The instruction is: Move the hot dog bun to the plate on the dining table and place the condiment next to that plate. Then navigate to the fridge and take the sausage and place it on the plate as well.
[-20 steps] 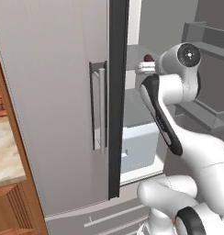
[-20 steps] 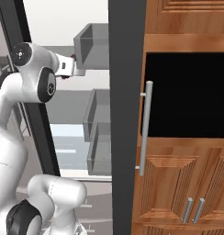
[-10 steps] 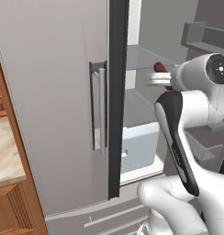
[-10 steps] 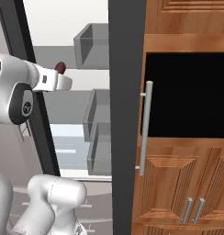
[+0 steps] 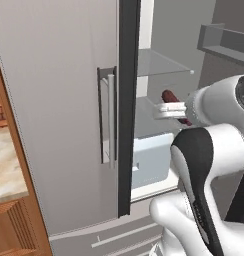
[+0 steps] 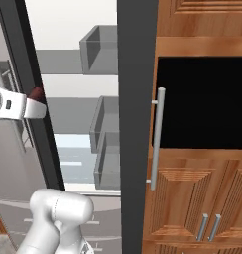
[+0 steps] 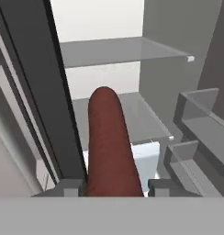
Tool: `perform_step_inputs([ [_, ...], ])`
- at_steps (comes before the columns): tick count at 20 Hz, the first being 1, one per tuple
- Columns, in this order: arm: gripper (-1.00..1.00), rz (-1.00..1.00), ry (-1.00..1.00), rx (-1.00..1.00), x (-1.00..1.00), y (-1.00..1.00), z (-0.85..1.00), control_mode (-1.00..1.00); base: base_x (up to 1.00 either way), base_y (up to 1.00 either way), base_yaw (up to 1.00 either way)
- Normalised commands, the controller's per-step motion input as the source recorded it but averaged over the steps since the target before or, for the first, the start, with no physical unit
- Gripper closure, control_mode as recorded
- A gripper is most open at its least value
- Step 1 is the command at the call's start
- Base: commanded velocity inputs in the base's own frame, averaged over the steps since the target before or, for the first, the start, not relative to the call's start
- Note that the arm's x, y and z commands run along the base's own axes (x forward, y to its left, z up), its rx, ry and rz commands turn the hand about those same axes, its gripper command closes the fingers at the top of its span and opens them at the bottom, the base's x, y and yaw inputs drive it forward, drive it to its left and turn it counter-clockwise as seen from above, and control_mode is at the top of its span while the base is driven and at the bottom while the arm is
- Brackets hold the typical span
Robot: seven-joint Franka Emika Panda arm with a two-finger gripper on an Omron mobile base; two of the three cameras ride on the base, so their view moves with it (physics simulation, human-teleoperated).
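My gripper (image 7: pixel 113 186) is shut on the sausage (image 7: pixel 109 137), a dark reddish-brown cylinder that stands up between the two finger tips (image 7: pixel 70 187). In the left base view the sausage (image 5: pixel 169 95) and the gripper (image 5: pixel 170 109) hang in front of the open fridge (image 5: pixel 54 100), level with a glass shelf (image 5: pixel 159 62). From the right base camera the gripper (image 6: pixel 29 108) is at the far left, with the sausage's tip (image 6: pixel 36 93) just above it. The hot dog bun, plate, condiment and dining table are out of view.
The fridge's shut left door carries a long vertical handle (image 5: pixel 108 117). The dark edge of that door (image 6: pixel 138 124) stands beside my hand, with grey door bins (image 6: pixel 100 49) across the opening. Wooden cabinets with a metal handle (image 6: pixel 157 139) are on the right. A pale drawer (image 5: pixel 151 157) sits low inside.
The hand has come down and back out of the fridge with the sausage still in its grip. The elbow has swung closer to the left base camera.
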Motion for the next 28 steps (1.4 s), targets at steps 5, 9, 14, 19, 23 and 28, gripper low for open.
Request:
perform_step_inputs([
  [5, 1.0, 0.08, 0.27, 0.01, -0.3, 0.48, -0.15, -1.0, 0.0, 0.0, 0.0],
  [9, 1.0, 0.0, 0.0, 0.0, 0.0, 0.0, 0.0, 1.0, -0.97, 0.08, 0.01],
  [14, 1.0, 0.0, 0.0, 0.0, 0.0, 0.0, 0.0, 1.0, -1.0, -0.08, -0.09],
  [19, 1.0, 0.0, 0.0, 0.0, 0.0, 0.0, 0.0, 1.0, -0.7, -0.18, -0.68],
  [23, 1.0, 0.0, 0.0, 0.0, 0.0, 0.0, 0.0, 1.0, -0.07, -0.19, -0.89],
  [28, 1.0, 0.0, 0.0, 0.0, 0.0, 0.0, 0.0, 1.0, 0.0, -0.33, -0.91],
])
